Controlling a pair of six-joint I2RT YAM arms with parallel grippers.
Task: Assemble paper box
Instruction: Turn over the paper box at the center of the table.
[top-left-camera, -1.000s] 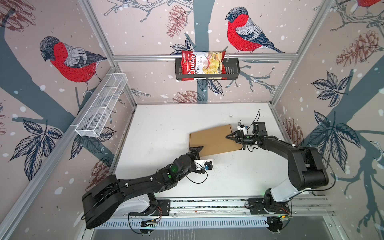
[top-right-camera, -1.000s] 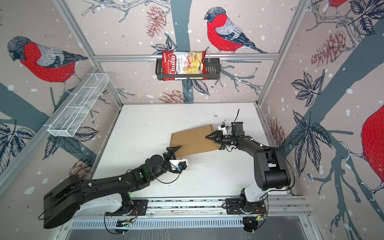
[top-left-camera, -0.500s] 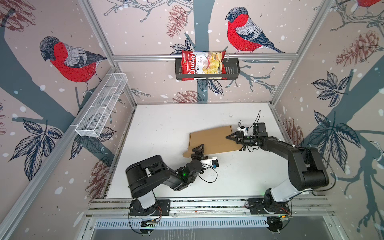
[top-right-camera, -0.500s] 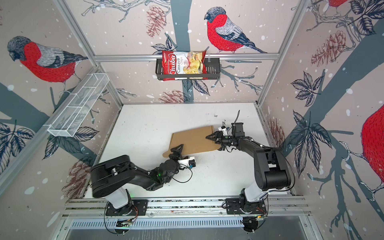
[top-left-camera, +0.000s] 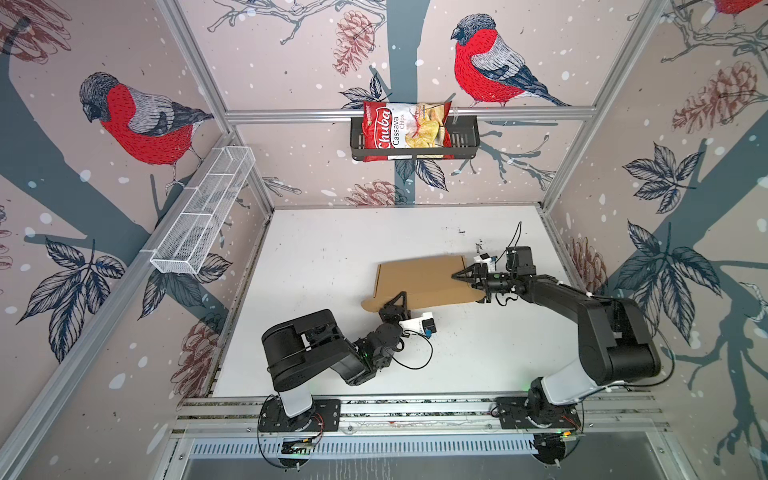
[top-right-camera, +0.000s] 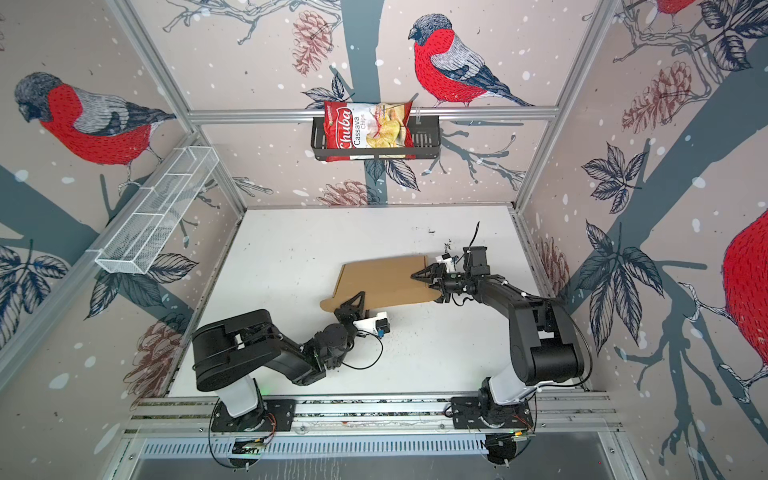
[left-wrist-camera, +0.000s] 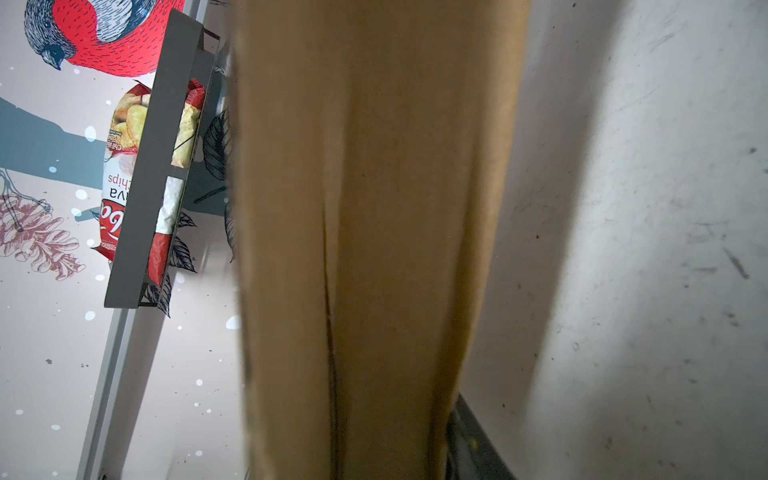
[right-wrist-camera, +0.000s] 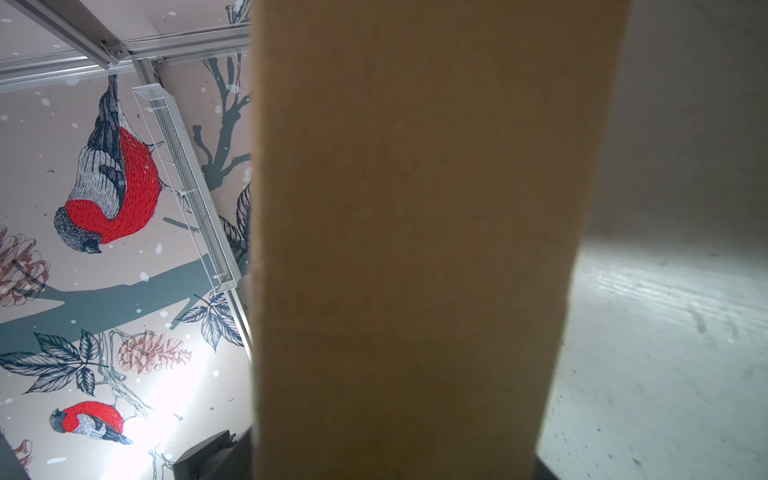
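Bracing the folded-up paper box from two sides, a late step of the assembly.

On the white worktop (top-left-camera: 332, 257), right of centre, sits the paper box (top-left-camera: 419, 278): plain brown card, already folded up, as both top views show, with a rounded tab (top-left-camera: 368, 303) poking out at its near left corner. The right tool (top-left-camera: 461, 276) is clamped on the box's right edge, and its wrist view shows card running straight between the jaws. The left tool (top-left-camera: 397, 299) straddles the near edge. Card fills its wrist view too, but I cannot tell whether it has a firm grip. Judging from this, the walls have already been raised. The next move calls for a secure left hold, then tucking the lid's front flap down into the box while the right side stays pinned — gently, since card creases easily.
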